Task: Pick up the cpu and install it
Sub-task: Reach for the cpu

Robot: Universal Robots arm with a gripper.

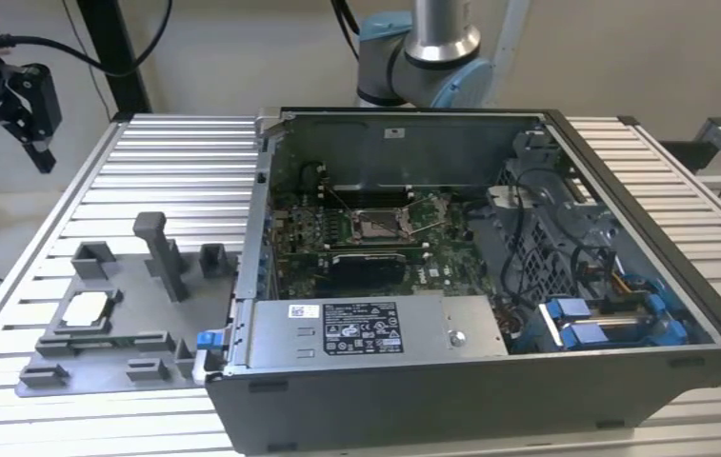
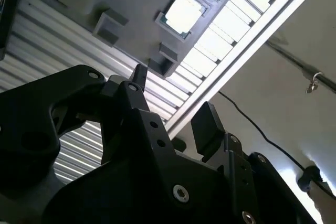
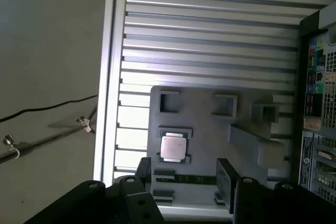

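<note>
Resting in a recess of the grey fixture plate [image 1: 144, 319] on the slatted metal table [image 1: 157, 162], the cpu [image 1: 87, 307] lay flat with its pale silver top up. It sat to the exterior view's left of the open computer case [image 1: 462, 390], well apart from the square socket frame [image 1: 377, 225] on the board inside. In both wrist views the gripper [image 3: 185, 177] [image 2: 173, 103] hung high off to the side of the fixture, its two black fingers [image 3: 227, 181] spread wide with nothing between them, the cpu [image 3: 172, 148] untouched below.
</note>
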